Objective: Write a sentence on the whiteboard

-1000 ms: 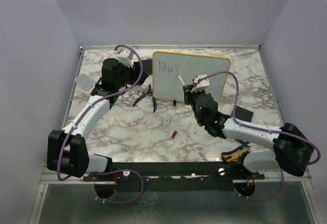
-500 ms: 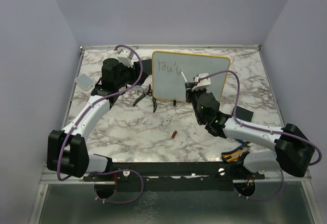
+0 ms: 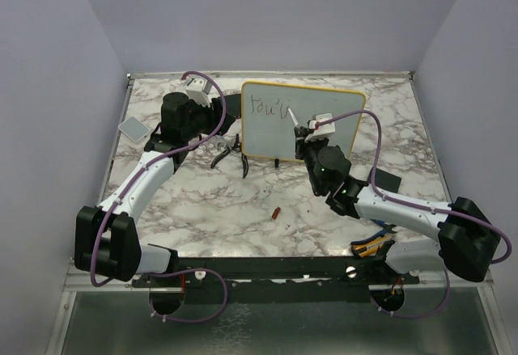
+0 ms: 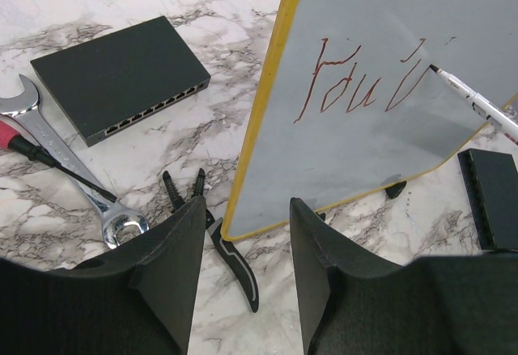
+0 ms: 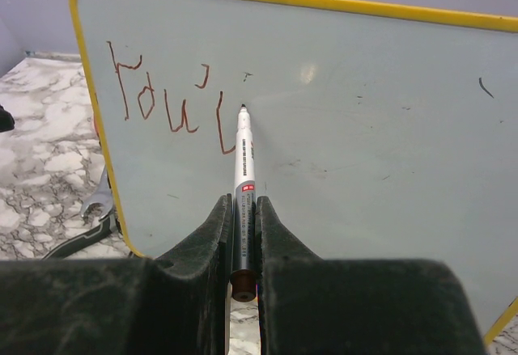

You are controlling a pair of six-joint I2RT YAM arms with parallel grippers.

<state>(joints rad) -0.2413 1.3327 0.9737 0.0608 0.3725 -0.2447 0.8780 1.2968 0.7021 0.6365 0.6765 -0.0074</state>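
Observation:
The whiteboard (image 3: 324, 141) with a yellow frame stands upright at the back middle of the table; it also shows in the left wrist view (image 4: 364, 153) and the right wrist view (image 5: 372, 153). The sentence (image 5: 162, 104) on it reads "You'" plus a fresh stroke, in thin red-brown marker; it also shows in the left wrist view (image 4: 356, 84). My right gripper (image 5: 244, 209) is shut on a white marker (image 5: 244, 165) whose tip is at the board by the last stroke. My left gripper (image 4: 247, 274) is open and empty, raised beside the board's left side.
A black rectangular box (image 4: 117, 76), a wrench (image 4: 57, 161) and black pliers (image 4: 218, 234) lie left of the board. Another black box (image 3: 387, 181) lies right of it. A grey pad (image 3: 133, 128) sits at the far left. A small red cap (image 3: 276, 212) lies in the middle.
My right gripper has carried the marker up and a little right along the board, drawing a new stroke after "You'". The left arm has not moved.

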